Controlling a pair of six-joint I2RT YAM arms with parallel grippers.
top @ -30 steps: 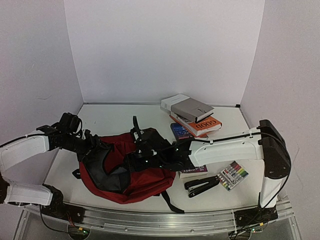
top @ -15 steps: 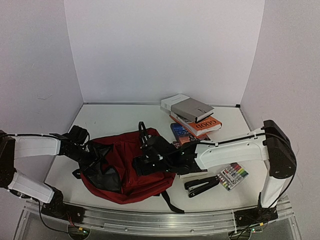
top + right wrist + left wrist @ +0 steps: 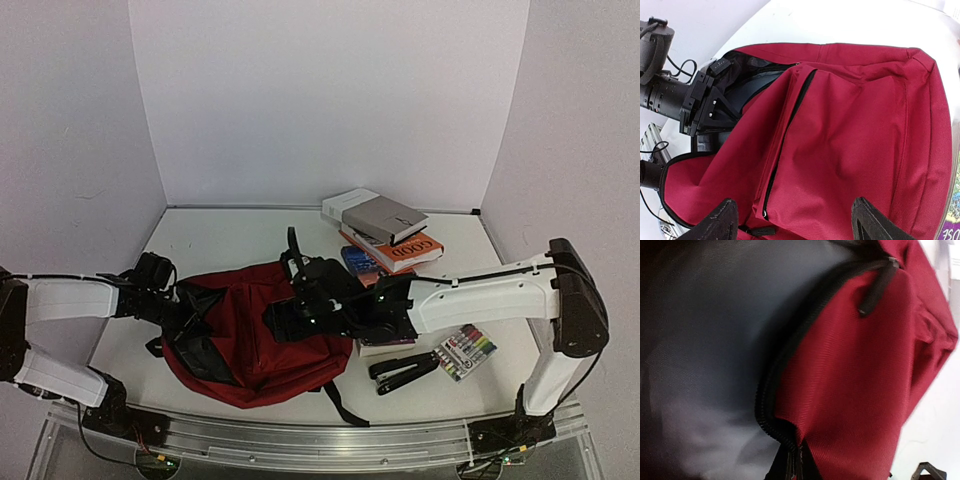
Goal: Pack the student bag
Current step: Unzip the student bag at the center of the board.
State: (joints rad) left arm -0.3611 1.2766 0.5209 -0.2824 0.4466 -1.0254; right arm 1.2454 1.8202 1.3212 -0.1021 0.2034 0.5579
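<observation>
**A:** Where is the bag [image 3: 255, 340] found?

**B:** It is laid flat on the table [image 3: 230, 240], left of centre and near the front edge. Its main zip is undone on the left side, and grey lining is exposed there.

**A:** How are the grippers recorded?

**B:** The left gripper [image 3: 190, 305] is pressed together at the mouth of the bag. In its wrist view the zip rim is seen puckered where it is pinched. The right gripper [image 3: 792, 201] is held spread above the front pocket, and nothing is gripped by it.

**A:** What is done, and what is left?

**B:** Nothing is seen packed. The books [image 3: 385, 235] are stacked at the back right, the nearest one right beside the bag. The stapler [image 3: 403, 372] and the markers [image 3: 465, 350] are left on the table to the right. All of it is judged outstanding. Only the opening of the bag is in hand, and the deeper interior cannot be seen.

**A:** What is altered from a second ago?

**B:** The left gripper, then spread and raised off the bag's left end, is now lowered and closed on the rim. The mouth, then gaping, is now narrowed, and less lining is shown. The right arm is shifted slightly to the right. The loose items are unmoved.
</observation>
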